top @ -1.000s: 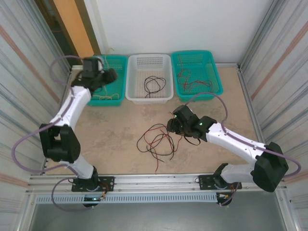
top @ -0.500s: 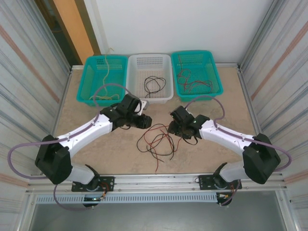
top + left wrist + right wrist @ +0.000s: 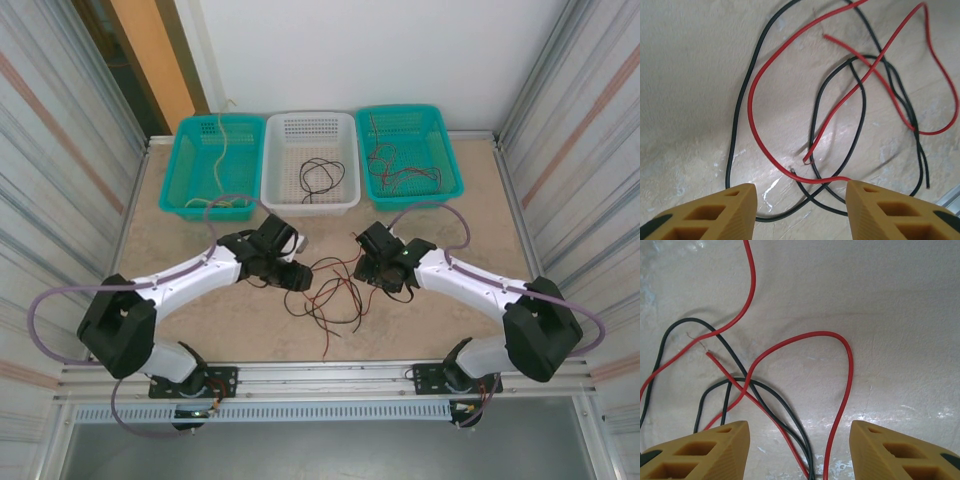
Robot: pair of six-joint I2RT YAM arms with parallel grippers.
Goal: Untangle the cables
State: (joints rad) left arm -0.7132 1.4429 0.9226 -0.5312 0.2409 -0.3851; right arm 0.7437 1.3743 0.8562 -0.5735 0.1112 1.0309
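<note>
Red and black cables (image 3: 335, 292) lie tangled at centre frame on the table (image 3: 250, 322), between the two arms. Thin, light and limp, they will likely slide and snag; a free red end (image 3: 826, 36) looks the surest hold. Left gripper (image 3: 802, 200) and right gripper (image 3: 800, 440) hover spread, pinching nothing.

Red & blk cables (image 3: 333, 288) lie tangled, loose overlapping loops

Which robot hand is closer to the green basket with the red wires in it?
Right. The right gripper sits just in front of that basket; the left gripper is farther left, past the tangled cables.
</note>
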